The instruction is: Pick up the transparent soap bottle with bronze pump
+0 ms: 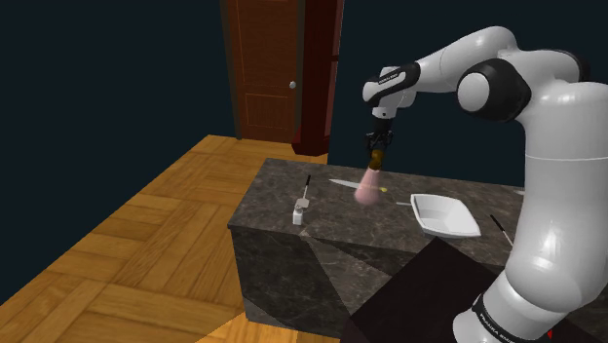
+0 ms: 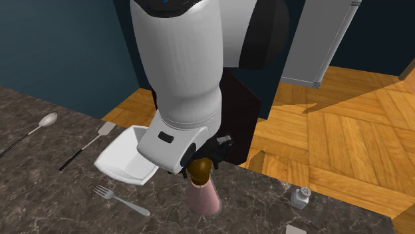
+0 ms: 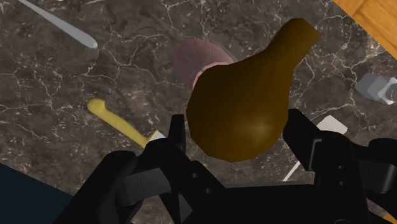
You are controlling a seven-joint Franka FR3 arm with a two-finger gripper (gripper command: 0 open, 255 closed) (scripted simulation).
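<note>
In the shoulder view the gripper [image 1: 379,143] grips the pinkish soap bottle [image 1: 368,188] by its top, near the middle of the dark marble counter [image 1: 278,214]. In the second exterior view the bottle is beside a white dish [image 2: 123,165]. In the wrist view both fingers [image 3: 176,135] are closed against its bronze pump [image 3: 245,105].

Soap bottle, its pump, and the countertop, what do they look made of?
The soap bottle looks pinkish and see-through, plastic or glass. Its pump is brown-bronze with a soft highlight, possibly metal. The countertop is dark with pale veins, like polished stone.

White dish [image 2: 123,164], fork [image 2: 120,199], spoon [image 2: 46,120] on dark veined counter [image 2: 40,183]
</note>
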